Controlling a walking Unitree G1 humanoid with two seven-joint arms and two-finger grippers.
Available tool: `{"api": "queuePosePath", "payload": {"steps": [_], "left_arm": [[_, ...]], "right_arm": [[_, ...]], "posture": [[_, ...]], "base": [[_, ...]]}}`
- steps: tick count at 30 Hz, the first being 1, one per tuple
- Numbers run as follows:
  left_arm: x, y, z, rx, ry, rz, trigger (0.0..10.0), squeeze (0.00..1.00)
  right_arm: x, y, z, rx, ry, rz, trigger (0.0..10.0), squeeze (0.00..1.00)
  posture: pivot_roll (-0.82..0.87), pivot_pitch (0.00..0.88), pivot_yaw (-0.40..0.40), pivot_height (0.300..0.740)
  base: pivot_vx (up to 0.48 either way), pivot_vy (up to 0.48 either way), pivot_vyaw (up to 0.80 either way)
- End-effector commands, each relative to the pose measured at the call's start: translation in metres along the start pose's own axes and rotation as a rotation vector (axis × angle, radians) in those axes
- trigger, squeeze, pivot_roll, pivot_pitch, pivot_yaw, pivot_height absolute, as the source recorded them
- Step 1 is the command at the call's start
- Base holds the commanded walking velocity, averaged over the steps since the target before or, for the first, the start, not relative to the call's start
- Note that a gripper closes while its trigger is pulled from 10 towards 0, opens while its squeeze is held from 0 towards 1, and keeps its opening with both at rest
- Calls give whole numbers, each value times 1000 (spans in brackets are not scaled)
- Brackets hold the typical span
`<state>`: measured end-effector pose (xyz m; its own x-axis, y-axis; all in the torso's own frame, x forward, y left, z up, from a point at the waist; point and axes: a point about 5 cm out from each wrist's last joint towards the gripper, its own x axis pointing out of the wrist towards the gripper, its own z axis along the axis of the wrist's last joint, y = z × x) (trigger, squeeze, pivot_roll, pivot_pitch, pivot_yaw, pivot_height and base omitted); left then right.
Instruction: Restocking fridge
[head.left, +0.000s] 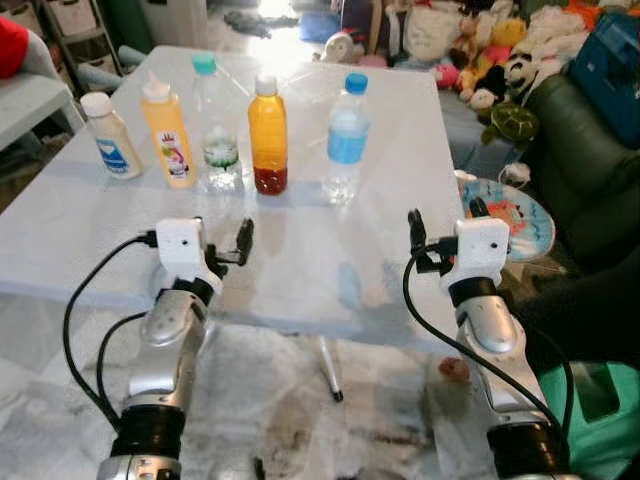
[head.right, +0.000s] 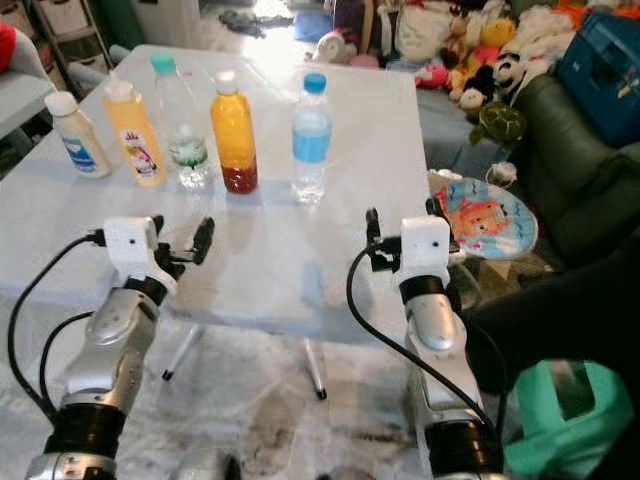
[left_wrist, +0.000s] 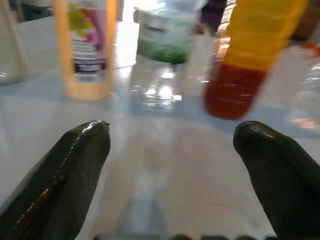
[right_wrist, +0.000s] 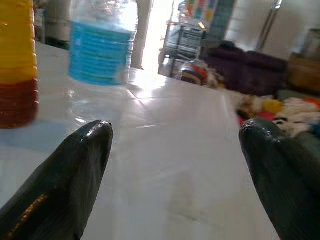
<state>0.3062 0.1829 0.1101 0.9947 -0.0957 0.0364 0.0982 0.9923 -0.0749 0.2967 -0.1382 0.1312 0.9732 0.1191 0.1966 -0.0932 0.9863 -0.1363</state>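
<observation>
Hovering over table (head.left: 300, 260) — both claws open, bottle tops cropped.

The top of the orange juice bottle (left_wrist: 250, 55) is cut off beside the blurred green-label bottle (left_wrist: 167, 35), its cap also cut off.

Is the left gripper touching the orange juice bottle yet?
Apart. In the left wrist view the left gripper is open, with bare table between its fingers and the orange juice bottle standing farther on.
</observation>
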Motion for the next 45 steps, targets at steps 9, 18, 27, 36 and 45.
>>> {"api": "queuePosePath", "payload": {"steps": [9, 18, 27, 36, 45], "left_arm": [[-5, 12, 2, 64, 33, 18, 10000, 0], [-23, 24, 16, 137, 64, -5, 10000, 0], [-30, 41, 16, 164, 62, 177, 10000, 0], [-34, 37, 17, 202, 67, 171, 10000, 0], [-33, 36, 19, 210, 61, 177, 10000, 0]], "right_arm": [[6, -11, 8, -26, -29, -24, 10000, 0], [38, -13, 43, 20, -142, -31, 10000, 0], [59, -6, 72, -19, -235, 70, 10000, 0], [77, -6, 90, -19, -291, 88, 10000, 0], [88, -14, 107, -81, -348, 63, 10000, 0]], "posture": [[-10, 133, -39, 740], [33, 165, -9, 740], [33, 171, -10, 740], [59, 180, -7, 740], [67, 175, -6, 740]], "base": [[0, 0, 0], [0, 0, 0], [0, 0, 380], [0, 0, 222], [0, 0, 0]]}}
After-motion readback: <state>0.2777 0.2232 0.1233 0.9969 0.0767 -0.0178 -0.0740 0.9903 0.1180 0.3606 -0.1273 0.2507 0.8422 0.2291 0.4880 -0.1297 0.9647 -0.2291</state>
